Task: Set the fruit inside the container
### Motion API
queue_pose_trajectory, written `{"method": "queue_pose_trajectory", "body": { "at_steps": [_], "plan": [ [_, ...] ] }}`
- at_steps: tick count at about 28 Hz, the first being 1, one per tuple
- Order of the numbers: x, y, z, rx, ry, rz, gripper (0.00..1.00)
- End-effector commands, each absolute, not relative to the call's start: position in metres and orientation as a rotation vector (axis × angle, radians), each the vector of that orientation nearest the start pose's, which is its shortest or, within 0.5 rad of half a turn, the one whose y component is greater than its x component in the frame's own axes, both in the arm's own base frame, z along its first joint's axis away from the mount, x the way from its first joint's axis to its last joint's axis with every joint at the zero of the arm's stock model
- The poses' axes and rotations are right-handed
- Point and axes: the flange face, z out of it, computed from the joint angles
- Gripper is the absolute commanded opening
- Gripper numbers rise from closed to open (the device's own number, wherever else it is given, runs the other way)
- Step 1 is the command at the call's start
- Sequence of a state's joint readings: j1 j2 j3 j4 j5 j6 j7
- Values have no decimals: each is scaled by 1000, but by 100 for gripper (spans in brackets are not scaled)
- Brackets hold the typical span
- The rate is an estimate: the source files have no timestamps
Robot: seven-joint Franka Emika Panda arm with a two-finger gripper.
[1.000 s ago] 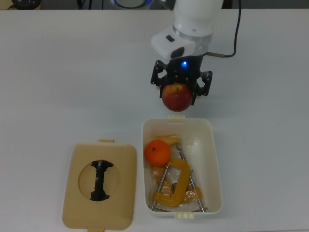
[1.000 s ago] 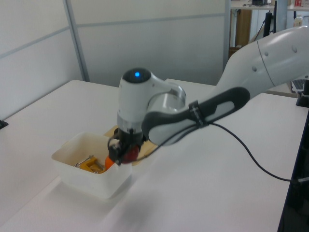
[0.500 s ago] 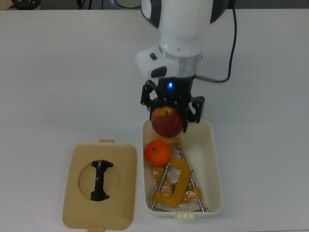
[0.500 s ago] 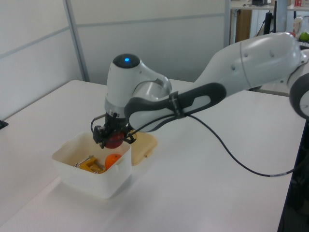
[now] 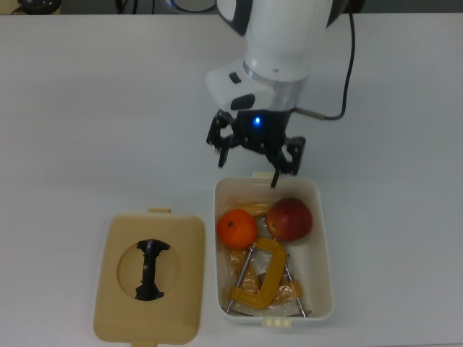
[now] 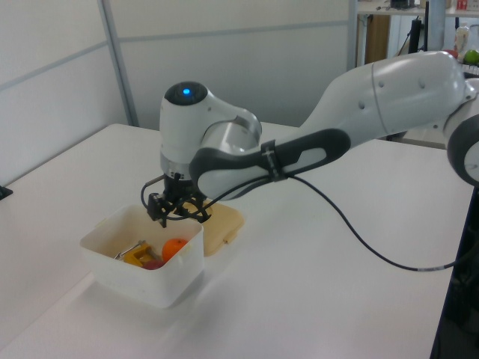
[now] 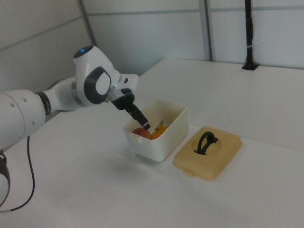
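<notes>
Spread wide and holding nothing, the gripper (image 5: 248,157) hangs over the far short end of the container (image 5: 323,249), which is the end toward the top view's top. Its two black fingers (image 5: 277,172) stand well apart, one on each side of the wrist with its blue light; the finger on the top view's right reaches down to just above the tub's rim, while the other hangs over bare table (image 5: 87,123) just outside the rim. Neither finger touches a fruit.

Both fruits lie inside the white container. The apple (image 5: 290,219) rests in the end nearest the gripper, on the top view's right side of the tub. The mandarin (image 5: 236,228) sits just beside it on the top view's left, and the two look to be touching or nearly so. Below them in the top view, a yellow C-clamp (image 5: 260,278) fills the rest of the tub, lying on some clear wrapping.

On the table just beside the container, on the top view's left, the tan lid (image 5: 119,303) lies flat with its black handle (image 5: 149,269) facing up.

In the right view the gripper (image 7: 137,116) angles down to the tub's rim, directly above the apple (image 7: 139,132).
</notes>
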State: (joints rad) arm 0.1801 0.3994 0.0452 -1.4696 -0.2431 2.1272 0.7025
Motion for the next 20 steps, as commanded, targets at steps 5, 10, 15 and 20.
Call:
{"method": "queue_pose_trajectory", "body": {
  "at_steps": [5, 10, 15, 20],
  "plan": [
    [623, 107, 510, -3200, 217, 26, 100],
    [603, 89, 525, -3199, 62, 154, 100],
    [590, 65, 543, -3174, -26, 170, 100],
    [583, 44, 556, -3172, -28, 140, 100]
  ]
}}
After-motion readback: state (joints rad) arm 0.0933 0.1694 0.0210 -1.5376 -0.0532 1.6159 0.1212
